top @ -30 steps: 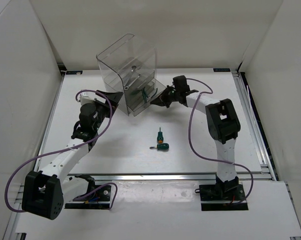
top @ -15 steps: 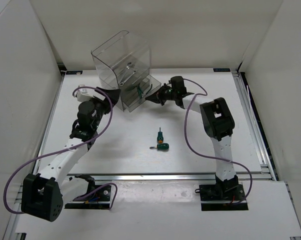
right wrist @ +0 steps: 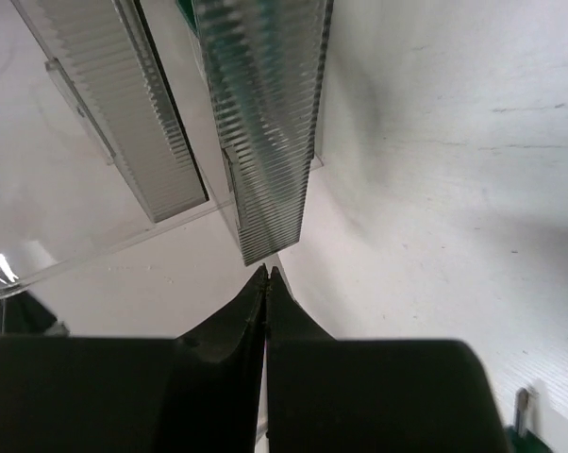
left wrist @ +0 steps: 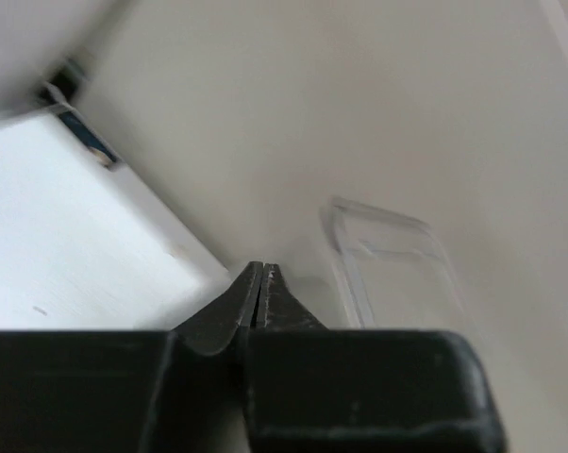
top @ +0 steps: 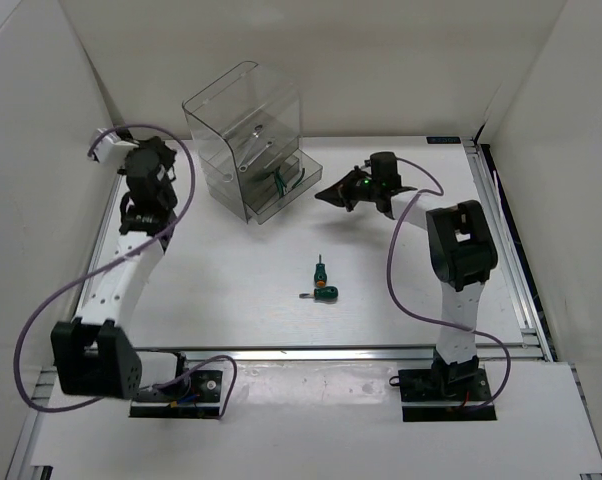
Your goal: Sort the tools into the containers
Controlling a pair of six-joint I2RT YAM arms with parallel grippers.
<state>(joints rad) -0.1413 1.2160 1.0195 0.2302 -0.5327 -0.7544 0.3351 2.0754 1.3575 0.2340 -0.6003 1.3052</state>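
The clear organiser [top: 243, 140] stands at the back of the table, its lower drawers [top: 284, 185] sticking out at the front. Dark-green-handled pliers [top: 280, 182] lie in one of those drawers. Two green-handled screwdrivers [top: 321, 271] [top: 322, 293] rest on the table in the middle. My right gripper [top: 327, 194] is shut and empty, just right of the drawers; in the right wrist view its tips [right wrist: 267, 274] sit just below a ribbed drawer front [right wrist: 265, 123]. My left gripper [top: 147, 158] is raised at the far left, shut and empty [left wrist: 260, 269], facing the back wall.
White walls close in the table on the left, back and right. A purple cable [top: 51, 300] loops beside the left arm and another [top: 393, 260] beside the right arm. In the left wrist view the organiser's top [left wrist: 388, 255] shows to the right of the tips.
My left arm has swung up and left, away from the organiser, and its gripper has shut. The right gripper has drawn back to the right. The organiser had slid left earlier.
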